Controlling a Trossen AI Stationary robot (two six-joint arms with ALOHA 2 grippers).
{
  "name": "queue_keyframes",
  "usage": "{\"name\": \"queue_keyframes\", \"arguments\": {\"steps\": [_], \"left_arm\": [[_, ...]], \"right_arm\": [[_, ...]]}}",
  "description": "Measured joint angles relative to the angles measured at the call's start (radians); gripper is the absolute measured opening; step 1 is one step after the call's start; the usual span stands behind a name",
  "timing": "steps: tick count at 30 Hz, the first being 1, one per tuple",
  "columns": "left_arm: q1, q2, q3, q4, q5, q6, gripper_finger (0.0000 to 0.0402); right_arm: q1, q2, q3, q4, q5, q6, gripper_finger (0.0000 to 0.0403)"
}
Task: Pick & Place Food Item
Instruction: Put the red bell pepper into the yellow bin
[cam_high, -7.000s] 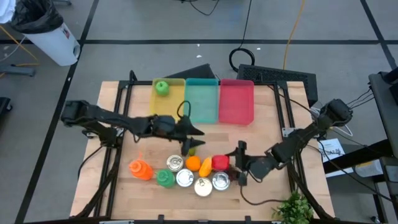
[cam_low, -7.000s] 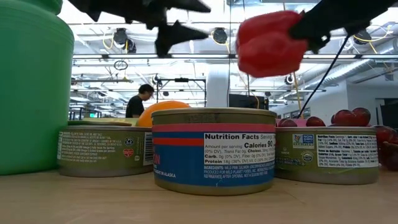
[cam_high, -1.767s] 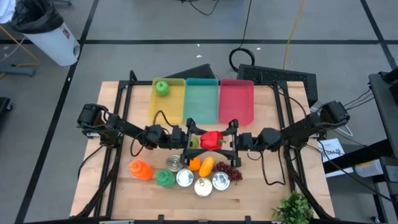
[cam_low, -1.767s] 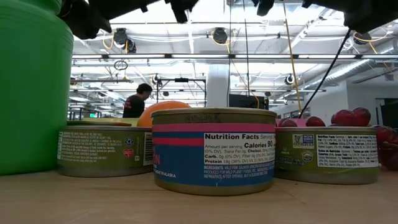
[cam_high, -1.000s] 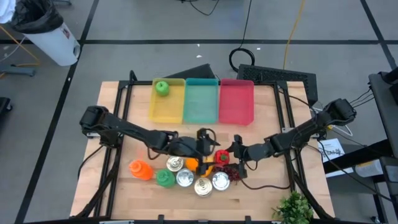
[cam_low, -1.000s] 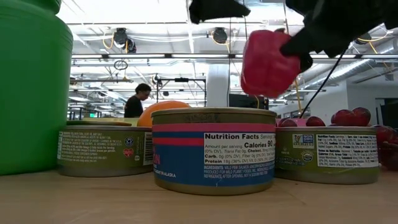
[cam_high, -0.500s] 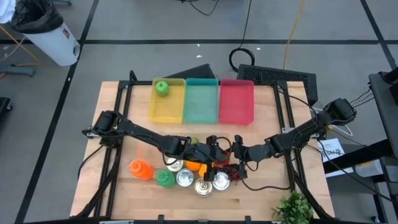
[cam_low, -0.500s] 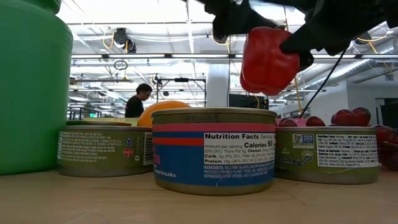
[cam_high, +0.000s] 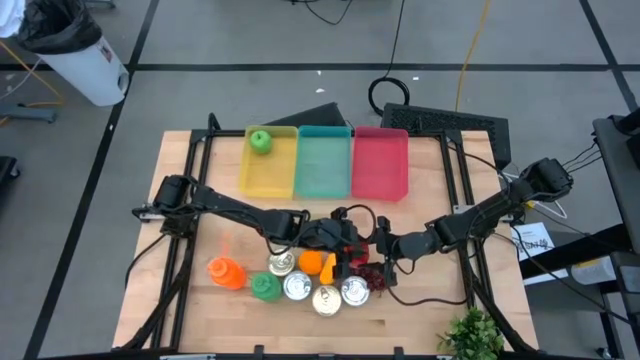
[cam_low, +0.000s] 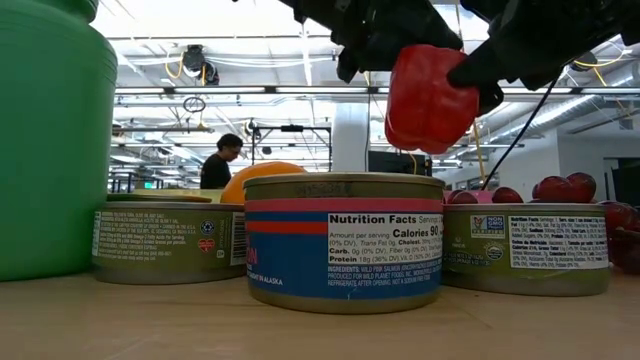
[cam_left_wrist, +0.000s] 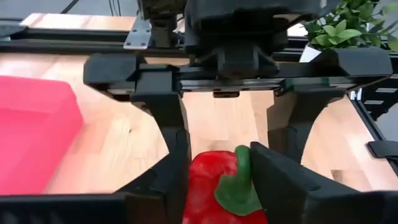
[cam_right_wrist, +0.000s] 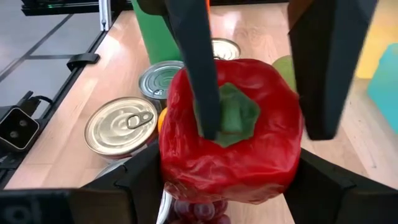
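A red pepper (cam_high: 352, 249) with a green stem (cam_right_wrist: 233, 118) hangs in the air above the cans, seen in the low view (cam_low: 428, 95). My right gripper (cam_high: 368, 248) comes from the table's right and is shut on it. My left gripper (cam_high: 340, 238) reaches in from the left and is open. In the right wrist view one left finger (cam_right_wrist: 202, 74) lies over the stem and the other (cam_right_wrist: 323, 68) stands past the pepper's side. In the left wrist view the pepper (cam_left_wrist: 208, 186) sits between dark fingers. My right gripper pinches the pepper's body by two opposite sides (cam_right_wrist: 171, 168), one finger (cam_right_wrist: 140, 183) on each, coming level from the table's right. The pepper is lifted clear, stem turned upward. My left gripper is close around the pepper's stem end; whether its fingers touch I cannot tell.
Below the pepper stand several tins (cam_high: 297, 286), an orange (cam_high: 311, 262), a green bottle (cam_high: 264, 288), an orange bottle (cam_high: 226, 271) and grapes (cam_high: 372, 277). Yellow (cam_high: 268, 170), teal (cam_high: 323, 160) and red (cam_high: 380, 160) trays lie at the far edge; a green apple (cam_high: 260, 140) sits in the yellow one.
My left gripper has moved toward the table's right, closing in on the pepper until its fingers stand around the stem end. My right gripper has kept the pepper lifted at about the same spot above the tins.
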Motion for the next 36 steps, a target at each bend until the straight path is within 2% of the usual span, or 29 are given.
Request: {"name": "queue_keyframes", "arguments": {"steps": [8,14,18,24,27,32,36], "left_arm": [[0.000,0.000,0.000,-0.010,0.051,-0.001,0.0092],[0.000,0.000,0.000,0.000,0.055,-0.005,0.0013],[0.000,-0.010,-0.002,0.014,0.038,0.025,0.0006],[0.000,-0.123,-0.002,0.013,-0.030,0.091,0.0002],[0.000,-0.170,0.000,0.011,-0.040,0.105,0.0002],[-0.003,-0.196,0.000,-0.059,0.031,0.092,0.0007],[-0.004,-0.194,-0.002,-0.118,0.036,0.059,0.0010]], "right_arm": [[0.000,0.000,0.000,0.000,-0.002,-0.007,0.0253],[0.000,0.000,0.000,-0.004,0.000,-0.007,0.0253],[0.000,0.000,-0.001,-0.002,-0.002,-0.005,0.0256],[0.000,-0.027,0.000,-0.012,-0.009,0.022,0.0338],[0.001,-0.045,0.000,-0.013,-0.009,0.029,0.0366],[0.021,-0.054,0.000,-0.015,-0.008,0.034,0.0375],[0.036,-0.043,0.000,-0.019,-0.006,0.035,0.0375]]}}
